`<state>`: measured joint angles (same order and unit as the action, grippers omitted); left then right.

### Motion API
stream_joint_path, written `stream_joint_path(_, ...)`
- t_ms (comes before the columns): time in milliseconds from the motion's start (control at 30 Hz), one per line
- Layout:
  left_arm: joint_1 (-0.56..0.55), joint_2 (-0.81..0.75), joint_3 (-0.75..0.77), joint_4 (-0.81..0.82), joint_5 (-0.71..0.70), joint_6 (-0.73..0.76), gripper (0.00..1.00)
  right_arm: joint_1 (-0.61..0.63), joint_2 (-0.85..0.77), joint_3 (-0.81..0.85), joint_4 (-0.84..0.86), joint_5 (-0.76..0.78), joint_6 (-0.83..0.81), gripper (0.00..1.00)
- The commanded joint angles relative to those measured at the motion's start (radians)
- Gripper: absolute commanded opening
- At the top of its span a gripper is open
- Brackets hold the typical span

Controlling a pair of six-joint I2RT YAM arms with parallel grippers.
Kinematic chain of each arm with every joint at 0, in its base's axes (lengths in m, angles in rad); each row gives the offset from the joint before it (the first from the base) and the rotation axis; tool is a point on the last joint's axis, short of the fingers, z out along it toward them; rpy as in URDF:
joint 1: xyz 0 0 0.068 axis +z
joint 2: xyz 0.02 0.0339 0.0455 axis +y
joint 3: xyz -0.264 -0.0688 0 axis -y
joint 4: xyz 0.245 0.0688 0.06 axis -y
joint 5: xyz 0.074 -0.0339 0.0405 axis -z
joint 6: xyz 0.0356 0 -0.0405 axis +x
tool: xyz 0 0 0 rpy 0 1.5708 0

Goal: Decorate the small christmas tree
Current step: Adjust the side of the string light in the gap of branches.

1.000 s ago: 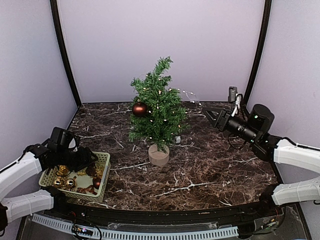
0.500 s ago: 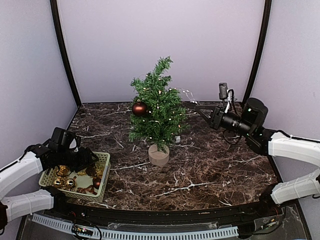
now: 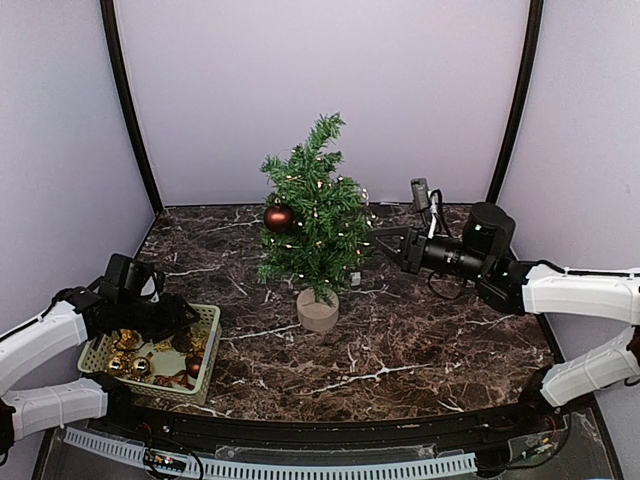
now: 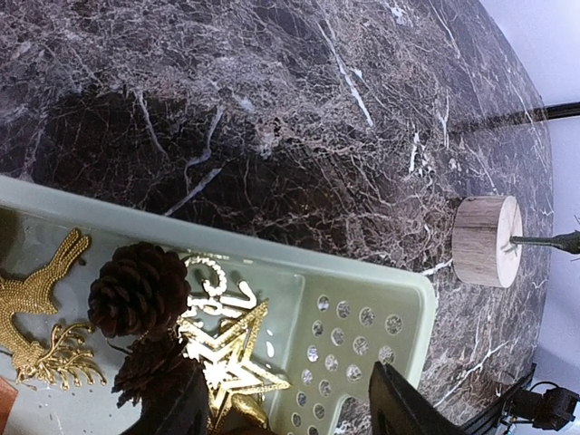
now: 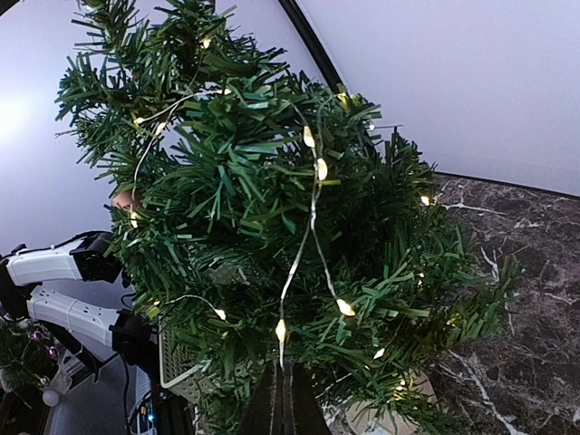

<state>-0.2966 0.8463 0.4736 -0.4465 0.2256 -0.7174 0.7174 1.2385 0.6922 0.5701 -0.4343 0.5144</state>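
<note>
At the middle of the table (image 3: 440, 330), the small christmas tree (image 3: 315, 215) stands upright on its wooden base (image 3: 318, 311)
My right claw (image 5: 283, 399) is pinched together at the tree's right side, clamped on the thin wire of the light string (image 5: 304, 243) draped through the branches; my left claw (image 4: 290, 412) hangs with fingers apart over the pale green basket (image 4: 362, 283), near a gold star (image 4: 227, 349) and a pinecone (image 4: 138, 288)

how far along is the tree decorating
Early to midway. Done: a red bauble hangs on the small christmas tree, and the light string is draped over it. In hand: the right gripper is shut on that string's wire; the left gripper hovers open over the basket. Left: pine cones and gold star wait inside.
</note>
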Motion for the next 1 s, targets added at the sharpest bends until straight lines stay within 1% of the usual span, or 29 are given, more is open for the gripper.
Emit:
stream_joint_path(0,-0.002,-0.008,-0.017,0.008,0.006,0.011,0.63,0.025,-0.008,0.013,0.069,0.026,0.03,0.0)
stream_joint_path(167,-0.002,-0.007,-0.02,0.015,0.009,0.009,0.63,0.031,0.022,-0.028,0.126,0.121,0.087,0.0)
stream_joint_path(267,-0.002,-0.009,-0.018,0.013,0.009,0.01,0.63,0.031,0.051,-0.039,0.176,0.133,0.123,0.0)
stream_joint_path(400,-0.002,-0.017,-0.018,0.007,0.003,0.011,0.63,0.033,0.074,-0.049,0.226,0.128,0.153,0.0)
stream_joint_path(667,-0.001,-0.02,-0.02,0.01,0.0,0.011,0.63,0.05,0.096,-0.044,0.235,0.073,0.145,0.0)
stream_joint_path(800,-0.001,-0.02,-0.022,0.014,0.001,0.008,0.63,0.063,0.131,-0.038,0.241,0.072,0.148,0.0)
stream_joint_path(967,-0.002,-0.022,-0.019,0.012,0.003,0.005,0.63,0.065,0.173,-0.044,0.288,0.078,0.172,0.0)
